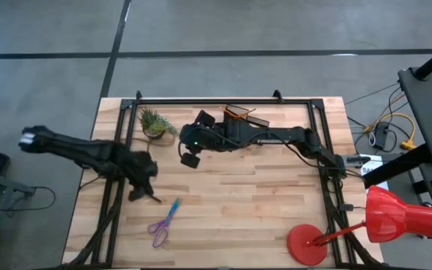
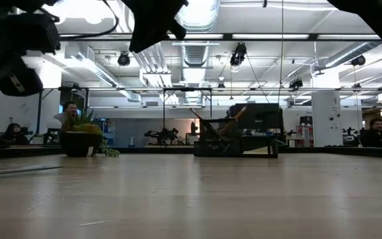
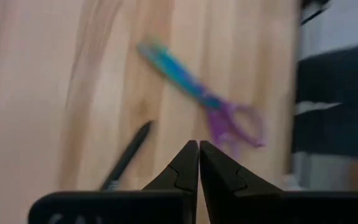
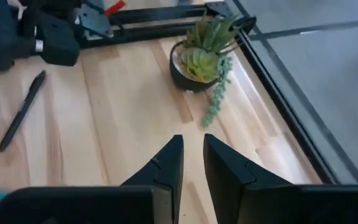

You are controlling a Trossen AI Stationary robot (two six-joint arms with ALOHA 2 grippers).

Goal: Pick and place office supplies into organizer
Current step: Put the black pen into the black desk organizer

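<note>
Purple-handled scissors (image 1: pixel 163 223) with blue blades lie flat on the wooden table near its front left; they also show in the left wrist view (image 3: pixel 210 99). A thin black pen (image 3: pixel 128 155) lies flat just beside them, seen too in the right wrist view (image 4: pixel 22 111). My left gripper (image 3: pixel 198 146) (image 1: pixel 142 193) is shut and empty, hovering over the pen and scissors. My right gripper (image 4: pixel 192 140) hangs high over the table's middle (image 1: pixel 190 157), a small gap between its fingers and nothing in it. The black organizer (image 1: pixel 238 115) stands at the far edge with items sticking up from it.
A small green potted plant (image 1: pixel 154 124) stands at the far left, close to my right gripper. A red desk lamp (image 1: pixel 381 217) sits at the near right corner. A black frame (image 1: pixel 223 98) runs along the far and side edges. Bare wood lies mid-table.
</note>
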